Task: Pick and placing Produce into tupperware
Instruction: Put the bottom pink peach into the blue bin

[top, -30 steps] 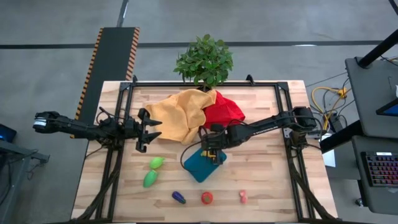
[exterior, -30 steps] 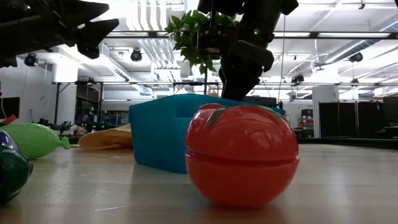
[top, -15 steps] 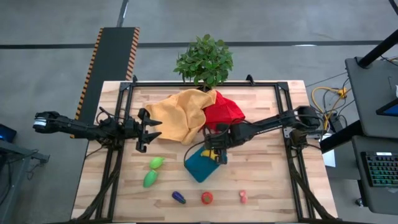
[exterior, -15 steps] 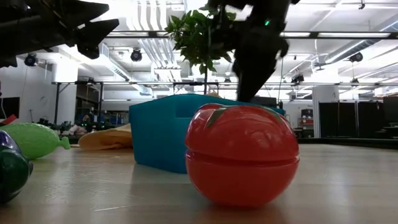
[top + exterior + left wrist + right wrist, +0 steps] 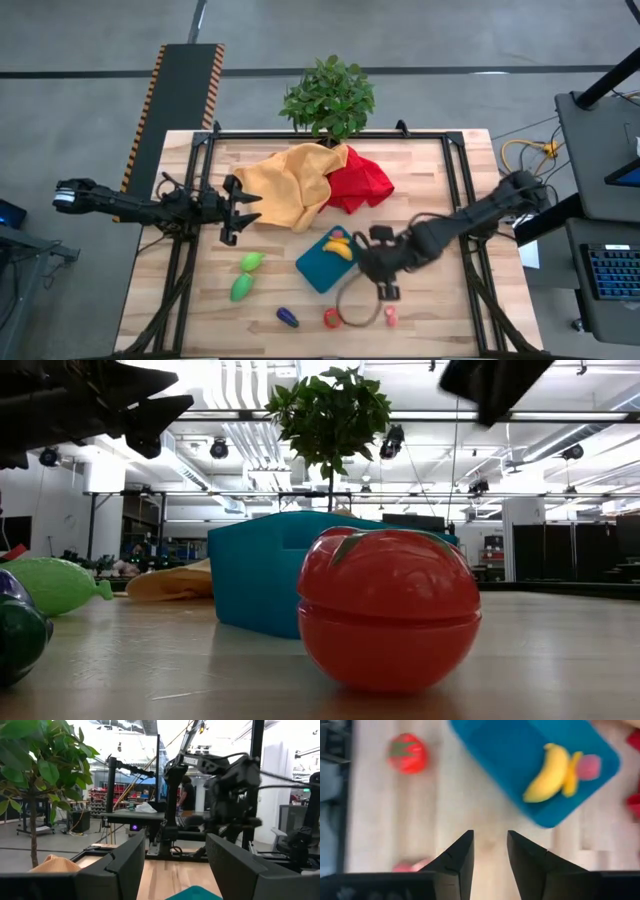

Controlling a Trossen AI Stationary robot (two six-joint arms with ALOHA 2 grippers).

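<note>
Right gripper [image 5: 385, 272]: carried well above the table, just beside the tupperware's near-right edge, arm stretched in from the right side; fingers [image 5: 458, 857] held apart, nothing between them.
Left gripper [image 5: 232, 210]: parked at the table's left side, arm extended level; fingers spread, empty.
Tupperware [image 5: 316, 270]: teal, set at mid-table, turned at an angle.
Banana [image 5: 338, 246]: lodged in the tupperware's far corner, with a small orange-yellow piece [image 5: 572, 767] touching it.
Green pieces [image 5: 251, 262] [image 5: 241, 288]: placed left of the tupperware.
Eggplant [image 5: 288, 318]: near the front edge.
Tomato [image 5: 332, 318]: beside the eggplant.
Berry [image 5: 391, 316]: right of the tomato.
</note>
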